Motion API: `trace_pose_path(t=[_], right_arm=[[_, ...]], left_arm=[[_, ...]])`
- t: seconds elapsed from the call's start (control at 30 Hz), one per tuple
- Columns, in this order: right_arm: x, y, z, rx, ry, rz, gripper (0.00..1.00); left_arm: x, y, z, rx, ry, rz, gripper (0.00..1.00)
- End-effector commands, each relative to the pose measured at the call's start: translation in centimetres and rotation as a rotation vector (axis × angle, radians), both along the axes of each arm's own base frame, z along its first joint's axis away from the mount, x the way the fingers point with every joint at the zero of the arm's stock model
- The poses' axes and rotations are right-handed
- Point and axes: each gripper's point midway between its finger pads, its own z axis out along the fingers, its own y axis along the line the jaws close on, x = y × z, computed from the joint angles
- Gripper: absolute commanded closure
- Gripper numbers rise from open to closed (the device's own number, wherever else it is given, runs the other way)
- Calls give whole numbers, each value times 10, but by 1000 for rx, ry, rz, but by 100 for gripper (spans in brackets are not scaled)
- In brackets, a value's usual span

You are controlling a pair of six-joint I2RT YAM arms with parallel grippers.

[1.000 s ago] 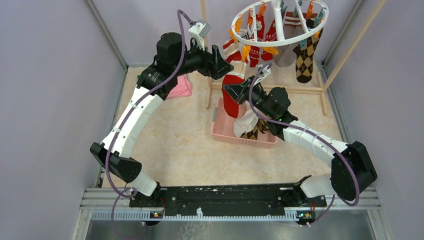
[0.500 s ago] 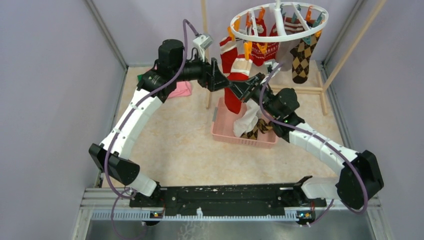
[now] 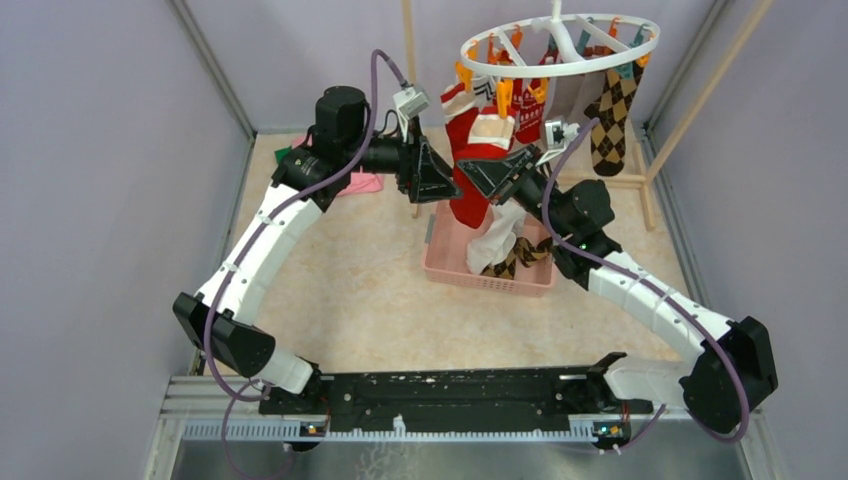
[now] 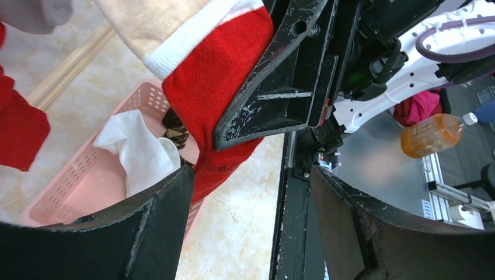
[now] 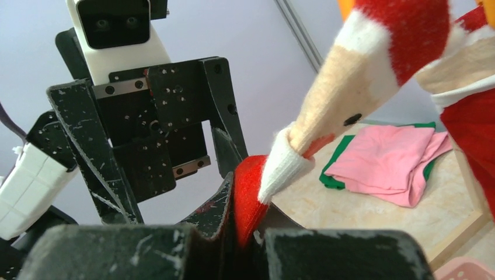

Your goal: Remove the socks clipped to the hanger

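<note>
Basket (image 3: 437, 262), pink, on table: white sock (image 3: 497, 235), argyle sock (image 3: 512, 262) inside; red sock (image 3: 466, 205) dangling over it. Right pincer (image 5: 248, 227) clenched on red sock; left pincer (image 3: 443, 180) spread, empty.

Red sock (image 4: 216, 87) pinched ahead of the left gripper's (image 4: 251, 175) spread fingers
The right gripper (image 4: 230, 134) clamps the white-banded, tan-cuffed sock; behind it a pink basket (image 4: 76, 175) holds white cloth (image 4: 140, 151) and an argyle sock (image 4: 175, 131); an orange bottle (image 4: 435, 131) lies far right.
</note>
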Motion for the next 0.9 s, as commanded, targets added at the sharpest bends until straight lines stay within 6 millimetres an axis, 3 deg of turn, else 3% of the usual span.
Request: trace_pose_path(t=[0.0, 0.17, 0.4, 0.57, 0.63, 0.73, 0.8, 0.87], right_arm=[[-14, -6, 36, 85, -47, 50, 98], [-18, -4, 42, 111, -34, 90, 98], [-18, -3, 40, 120, -9, 106, 98], [-16, -4, 35, 117, 15, 104, 99], [-16, -4, 35, 119, 15, 103, 98], [-13, -5, 36, 114, 16, 91, 95], [-6, -9, 33, 96, 26, 48, 73], [8, -18, 33, 61, 30, -53, 60]], left_arm=[[-14, 1, 12, -43, -80, -90, 21], [-5, -3, 5, -33, -122, -93, 21], [8, -19, -8, -5, -144, -76, 30], [18, -22, -9, 5, -163, -40, 20], [18, -22, -10, 4, -161, -48, 31], [18, -23, -9, 2, -160, -49, 76], [19, -22, -9, 5, -165, -35, 92], [19, -21, -8, 3, -166, -25, 96]])
